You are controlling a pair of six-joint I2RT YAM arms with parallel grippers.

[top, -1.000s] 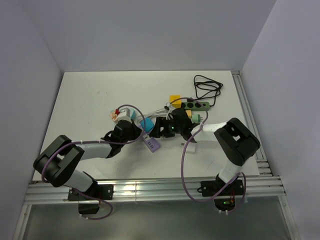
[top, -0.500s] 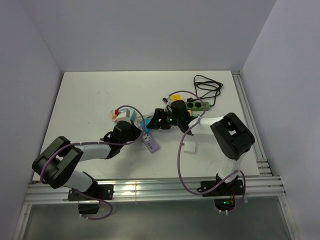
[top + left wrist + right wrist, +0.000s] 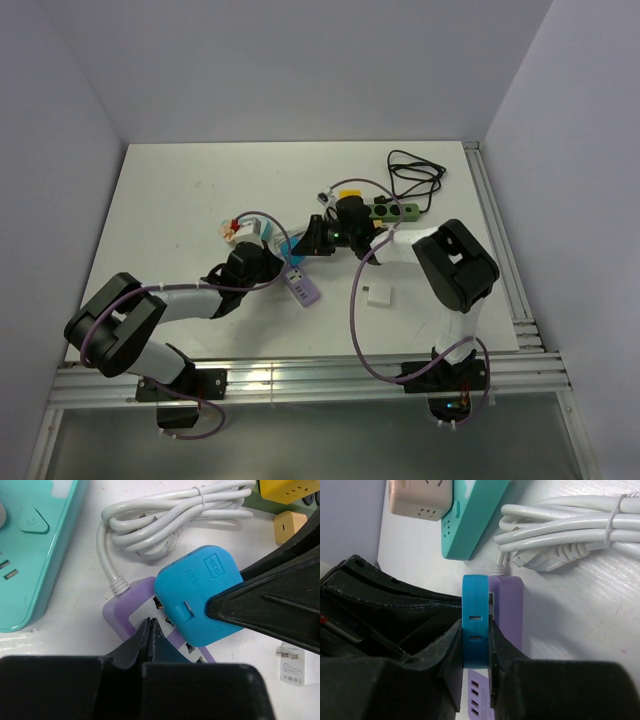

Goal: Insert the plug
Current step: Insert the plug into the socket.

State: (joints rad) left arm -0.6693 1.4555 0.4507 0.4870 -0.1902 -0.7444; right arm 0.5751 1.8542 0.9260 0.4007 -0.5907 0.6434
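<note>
Two black grippers meet at the glossy purple strip (image 3: 120, 611): the right gripper (image 3: 475, 630) pinches the rounded-square blue plug (image 3: 200, 595) on its top, the left gripper (image 3: 150, 625), jaws pressed together, touches its edge, a bundled white cord (image 3: 175, 515) and teal strip (image 3: 35, 545) just beside it.

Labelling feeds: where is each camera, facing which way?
Top external: above, behind the bases, looking down at the table; left arm, right arm show.
Left wrist: looks past the shut left gripper at the blue plug on the purple strip.
Right wrist: looks along the right gripper clamping that plug.
Wrist views share plug, strip, white cable.
</note>
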